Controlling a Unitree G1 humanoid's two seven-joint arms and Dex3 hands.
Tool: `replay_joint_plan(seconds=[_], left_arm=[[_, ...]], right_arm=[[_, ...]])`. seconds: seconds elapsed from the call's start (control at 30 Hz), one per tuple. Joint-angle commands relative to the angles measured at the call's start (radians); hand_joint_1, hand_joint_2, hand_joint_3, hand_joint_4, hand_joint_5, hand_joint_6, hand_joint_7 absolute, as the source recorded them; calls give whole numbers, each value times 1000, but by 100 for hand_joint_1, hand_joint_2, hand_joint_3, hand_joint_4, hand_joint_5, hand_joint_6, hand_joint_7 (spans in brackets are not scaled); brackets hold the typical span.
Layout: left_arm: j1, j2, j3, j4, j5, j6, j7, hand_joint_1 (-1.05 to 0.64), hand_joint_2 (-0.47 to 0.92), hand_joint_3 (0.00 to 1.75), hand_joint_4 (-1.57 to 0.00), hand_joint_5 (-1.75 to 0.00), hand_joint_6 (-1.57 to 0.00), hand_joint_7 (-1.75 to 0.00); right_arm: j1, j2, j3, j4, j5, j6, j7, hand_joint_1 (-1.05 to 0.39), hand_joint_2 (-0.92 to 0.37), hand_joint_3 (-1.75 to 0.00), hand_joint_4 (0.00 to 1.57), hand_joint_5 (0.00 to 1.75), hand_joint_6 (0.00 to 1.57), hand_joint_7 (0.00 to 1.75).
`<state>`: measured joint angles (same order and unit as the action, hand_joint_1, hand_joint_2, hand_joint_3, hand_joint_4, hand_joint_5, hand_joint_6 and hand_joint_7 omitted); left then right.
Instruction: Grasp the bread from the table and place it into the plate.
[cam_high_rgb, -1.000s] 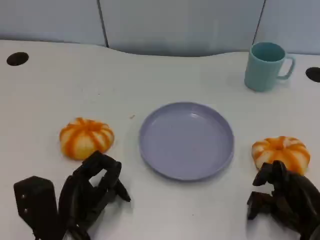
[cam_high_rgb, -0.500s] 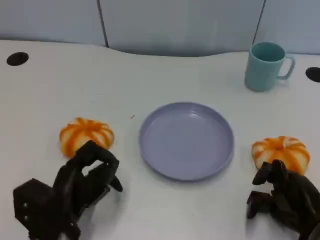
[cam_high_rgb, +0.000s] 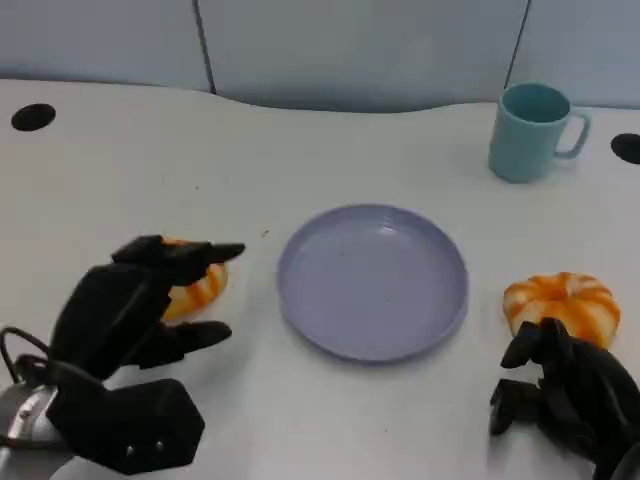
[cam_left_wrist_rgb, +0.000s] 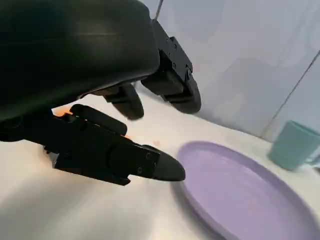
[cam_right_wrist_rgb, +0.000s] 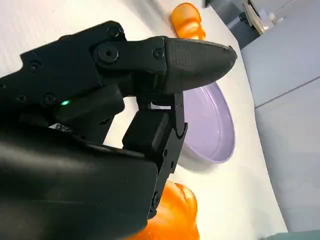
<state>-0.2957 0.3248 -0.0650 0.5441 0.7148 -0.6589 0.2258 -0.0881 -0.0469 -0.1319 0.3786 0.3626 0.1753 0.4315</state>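
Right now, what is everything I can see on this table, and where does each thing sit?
Round orange-and-white striped bread buns: two; one left of the plate under the left hand's fingers, one right of the plate.
Round lilac plastic plate: one, table centre, nothing on it.
Teal mug with handle: one, far right, upright.
White table: one, with dark round holes near its far corners.
Left hand: black, fingers spread over the left bun.
Right hand: black, fingers curled, just short of the right bun.
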Motion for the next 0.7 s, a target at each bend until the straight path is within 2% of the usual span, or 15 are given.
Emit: replay_joint_plan(seconds=[0.03, 0.13, 0.23, 0.37, 0.47, 0.67, 0.7], left_arm=[[-4, 64, -45, -84, 42, 96, -10, -60, 88, 0, -3, -29, -22, 0], [-17, 107, -72, -149, 58, 193, -100, -58, 85, 0, 0, -16, -15, -1], [-12, 120, -89, -179, 47, 232, -120, -58, 84, 0, 0, -13, -14, -1], [-72, 175, -131, -201, 73, 342, -268, -57, 81, 0, 0, -1, -6, -1], [-135, 192, -184, -156, 107, 394, -329, -60, 80, 0, 0, 0, -5, -1], [-238, 182, -280, 1, 152, 410, -291, -62, 78, 0, 0, 0, -5, 0], [-255, 177, -294, 30, 154, 410, -287, -58, 77, 0, 0, 0, -5, 0]], right_arm=[[27, -4, 2, 14, -17, 21, -22, -44, -92, -49, 132, 114, 114, 112], [32, -5, 8, 5, -19, 20, -19, -45, -92, -48, 132, 114, 115, 112], [33, -6, 10, 3, -19, 20, -20, -45, -92, -48, 132, 114, 115, 112], [41, 7, 7, -9, -8, 23, -24, -45, -92, -47, 132, 114, 117, 111], [44, 0, 11, -5, -12, 12, -9, -45, -92, -48, 133, 114, 117, 110], [49, 0, 4, -7, 1, 15, 1, -45, -92, -50, 132, 113, 116, 108], [50, 0, 3, -8, 1, 17, -2, -44, -92, -50, 132, 113, 117, 108]])
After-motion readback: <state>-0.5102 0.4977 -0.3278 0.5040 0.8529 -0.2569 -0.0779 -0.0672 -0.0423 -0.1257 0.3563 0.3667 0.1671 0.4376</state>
